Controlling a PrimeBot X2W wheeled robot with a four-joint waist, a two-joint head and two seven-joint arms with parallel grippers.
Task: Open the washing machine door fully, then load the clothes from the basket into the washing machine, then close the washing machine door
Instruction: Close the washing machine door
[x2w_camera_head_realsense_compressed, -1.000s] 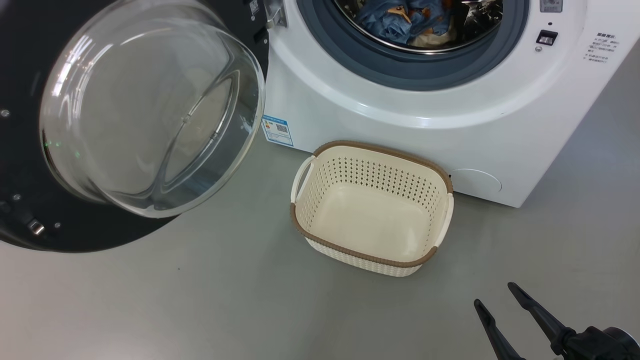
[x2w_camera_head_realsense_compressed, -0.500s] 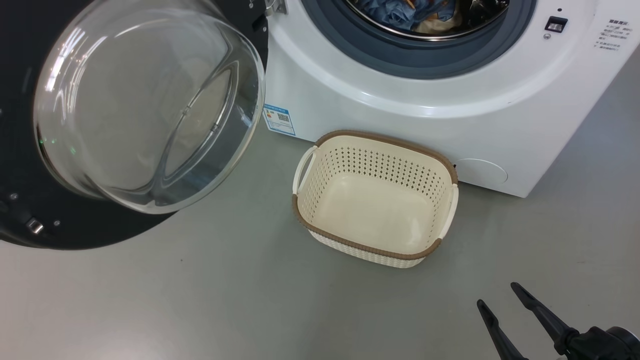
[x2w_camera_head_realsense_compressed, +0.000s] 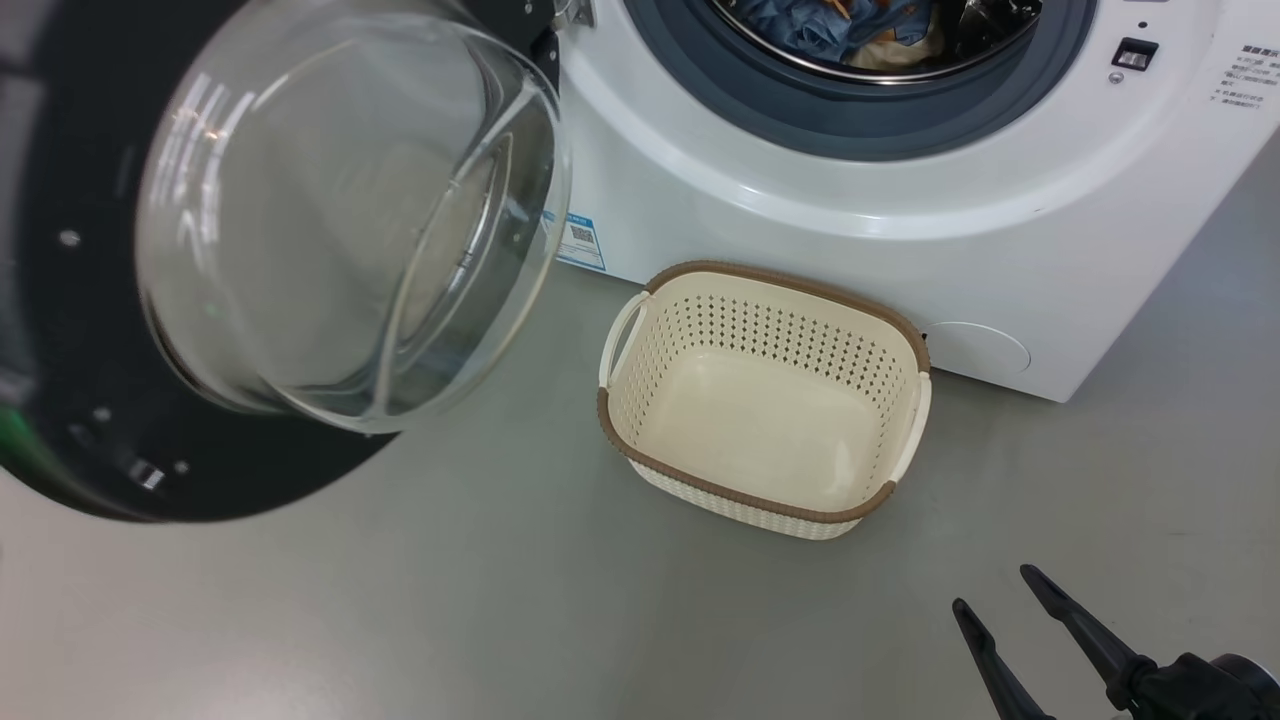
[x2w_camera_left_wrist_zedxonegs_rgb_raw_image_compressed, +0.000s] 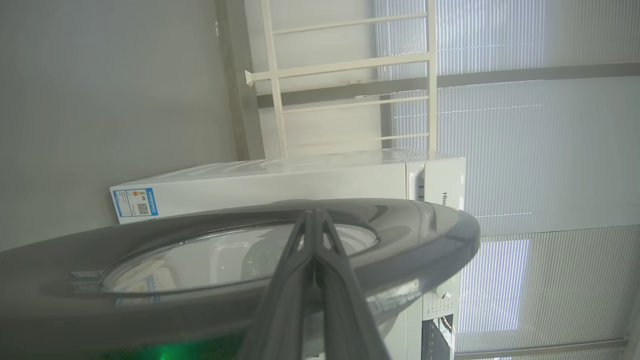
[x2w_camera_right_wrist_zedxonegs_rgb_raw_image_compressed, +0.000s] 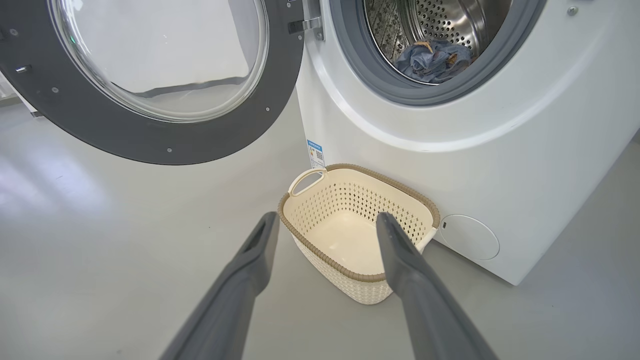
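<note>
Big white boxy front-load washing machine (x2w_camera_head_realsense_compressed: 900, 230) stands on the grey floor (x2w_camera_head_realsense_compressed: 400, 600). Its large round glossy black door (x2w_camera_head_realsense_compressed: 60, 320) is swung open on the metal hinge (x2w_camera_right_wrist_zedxonegs_rgb_raw_image_compressed: 305, 24) at the opening's left side, seen facing the front, w/ the bulging clear glass bowl (x2w_camera_head_realsense_compressed: 340, 230) sticking out into the room. Grey rubber gasket (x2w_camera_head_realsense_compressed: 860, 120) rings the opening, perforated steel drum (x2w_camera_right_wrist_zedxonegs_rgb_raw_image_compressed: 450, 20) behind it.

The clothes (x2w_camera_right_wrist_zedxonegs_rgb_raw_image_compressed: 432, 60), a small soft bundle, mostly blue w/ bits of orange and a cream piece, lie in the bottom of the drum near the front lip.

Small rectangular cream plastic basket (x2w_camera_head_realsense_compressed: 745, 497), w/ perforated sides, brown woven-look rim and two side handles, sits on the floor at the foot of the machine's front, below the opening, its cream bottom in plain sight. Can't tell if its back rim touches the machine. Blue label sticker (x2w_camera_head_realsense_compressed: 582, 240) is at the machine's lower front corner, just left of the basket; round white cover (x2w_camera_head_realsense_compressed: 985, 350) is low on the front, to the basket's right.

Left tool (x2w_camera_left_wrist_zedxonegs_rgb_raw_image_compressed: 312, 215): two long dark fingers pressed together, nothing btwn them, lying across the door's outer face w/ tips by the edge of the glass; contact w/ the door not clear.

Right tool (x2w_camera_head_realsense_compressed: 991, 588): fingers spread wide, holding nothing, above the floor in front of the basket, pointing at it, not touching.
</note>
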